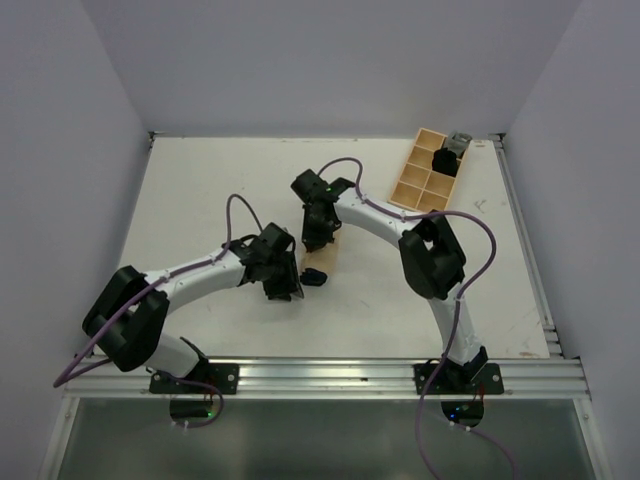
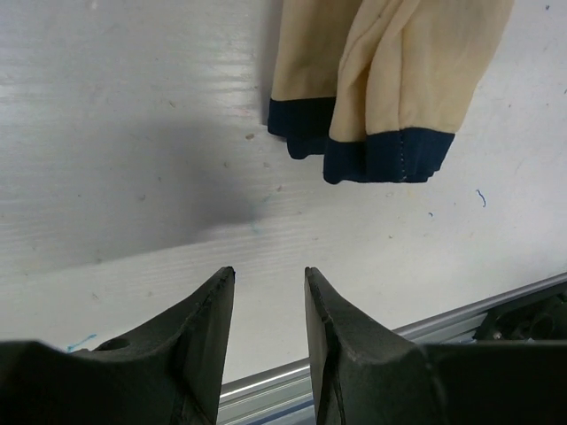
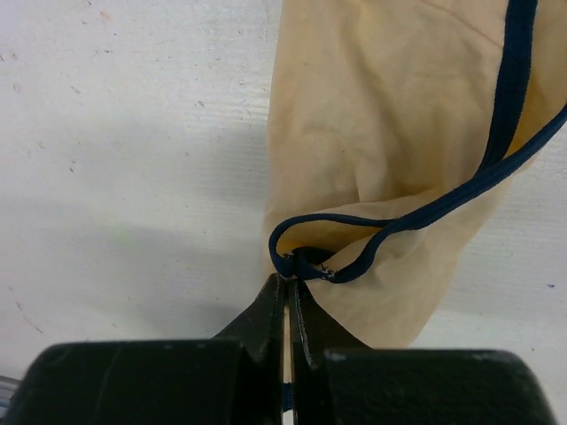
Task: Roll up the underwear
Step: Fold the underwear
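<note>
**One clamped, one apart**

My right tool (image 3: 290,283) is clamped on the dark trim of the underwear (image 3: 381,133), which lies mid-desk (image 1: 200,200) (fabric bunched). My left tool (image 2: 270,274) is apart and holds nothing; the garment is at its one o'clock.
</note>
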